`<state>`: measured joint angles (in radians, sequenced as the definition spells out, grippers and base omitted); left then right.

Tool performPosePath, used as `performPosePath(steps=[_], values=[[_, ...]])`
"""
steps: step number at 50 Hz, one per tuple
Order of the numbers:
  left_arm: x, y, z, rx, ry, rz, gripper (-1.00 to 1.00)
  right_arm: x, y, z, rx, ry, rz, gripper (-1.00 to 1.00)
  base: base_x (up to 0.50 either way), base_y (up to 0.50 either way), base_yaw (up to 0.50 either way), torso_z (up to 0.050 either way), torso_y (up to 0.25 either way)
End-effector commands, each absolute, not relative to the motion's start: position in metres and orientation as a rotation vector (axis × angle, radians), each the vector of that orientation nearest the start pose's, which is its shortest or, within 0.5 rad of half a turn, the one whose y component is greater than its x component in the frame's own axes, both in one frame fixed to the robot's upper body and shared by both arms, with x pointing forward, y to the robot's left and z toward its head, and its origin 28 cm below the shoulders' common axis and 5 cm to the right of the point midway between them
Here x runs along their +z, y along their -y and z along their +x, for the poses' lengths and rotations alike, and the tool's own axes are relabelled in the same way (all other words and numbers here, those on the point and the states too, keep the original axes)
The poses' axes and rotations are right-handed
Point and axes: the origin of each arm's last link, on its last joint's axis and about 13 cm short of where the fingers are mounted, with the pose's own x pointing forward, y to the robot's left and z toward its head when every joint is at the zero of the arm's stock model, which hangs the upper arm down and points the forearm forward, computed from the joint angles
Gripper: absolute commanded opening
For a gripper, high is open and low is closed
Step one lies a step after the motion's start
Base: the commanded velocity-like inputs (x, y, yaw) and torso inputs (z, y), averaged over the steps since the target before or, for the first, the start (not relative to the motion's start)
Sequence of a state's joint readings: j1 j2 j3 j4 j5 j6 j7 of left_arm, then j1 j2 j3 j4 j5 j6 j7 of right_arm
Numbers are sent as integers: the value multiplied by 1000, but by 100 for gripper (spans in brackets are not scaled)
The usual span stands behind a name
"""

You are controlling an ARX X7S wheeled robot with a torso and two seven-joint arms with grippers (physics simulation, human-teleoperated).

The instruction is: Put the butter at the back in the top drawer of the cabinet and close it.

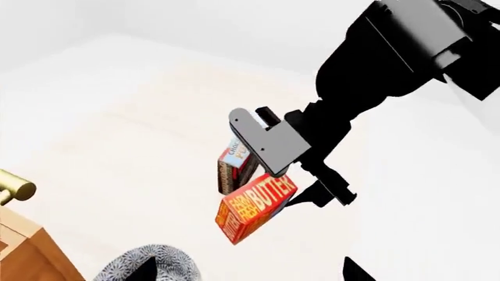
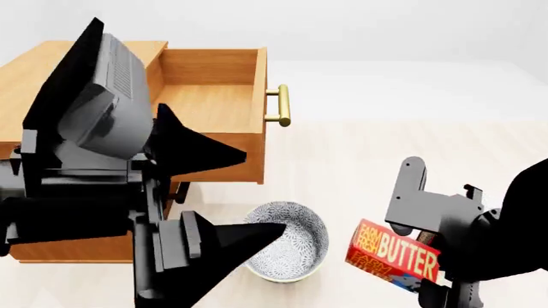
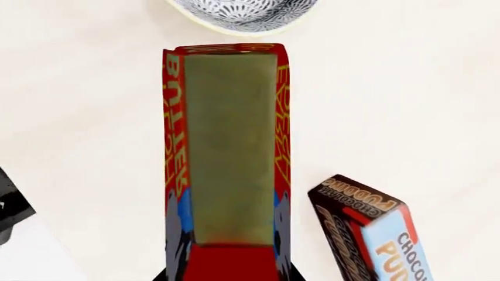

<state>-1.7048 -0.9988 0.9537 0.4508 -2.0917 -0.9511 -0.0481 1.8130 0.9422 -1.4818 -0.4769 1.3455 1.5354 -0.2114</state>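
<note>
The right hand (image 2: 419, 247) is clamped on the butter (image 2: 396, 255), lifted near right of the bowl (image 2: 287, 240). The top drawer (image 2: 214, 96) of the cabinet (image 2: 51, 70) stands open at far left. The left hand (image 2: 205, 199), empty with fingers spread, hangs between them; the carton could clip it or the drawer front in crossing.

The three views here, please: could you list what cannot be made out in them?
- Head view: the left gripper hides the cabinet front, so the lower drawers are unseen, as is part of the top drawer.
- Head view: the chocolate pudding box is missing, probably behind the right arm.
- Right wrist view: the butter covers part of the right gripper's own fingers.
- Left wrist view: the bowl is cut by the edge.
</note>
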Motion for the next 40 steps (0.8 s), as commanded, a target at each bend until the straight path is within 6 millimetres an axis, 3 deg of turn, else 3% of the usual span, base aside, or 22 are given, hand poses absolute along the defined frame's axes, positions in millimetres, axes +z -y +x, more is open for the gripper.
performPosePath(steps=[1, 18, 40], values=[[337, -245, 198, -1258, -359, 273, 100, 308, 175, 213, 762, -948, -979, -100, 0, 0, 0, 0, 0], [326, -239, 209, -1297, -404, 412, 100, 335, 160, 198, 827, -839, -1028, -100, 0, 0, 0, 0, 1], [315, -230, 223, -1316, -425, 472, 100, 348, 143, 192, 880, -768, -1073, -100, 0, 0, 0, 0, 0]])
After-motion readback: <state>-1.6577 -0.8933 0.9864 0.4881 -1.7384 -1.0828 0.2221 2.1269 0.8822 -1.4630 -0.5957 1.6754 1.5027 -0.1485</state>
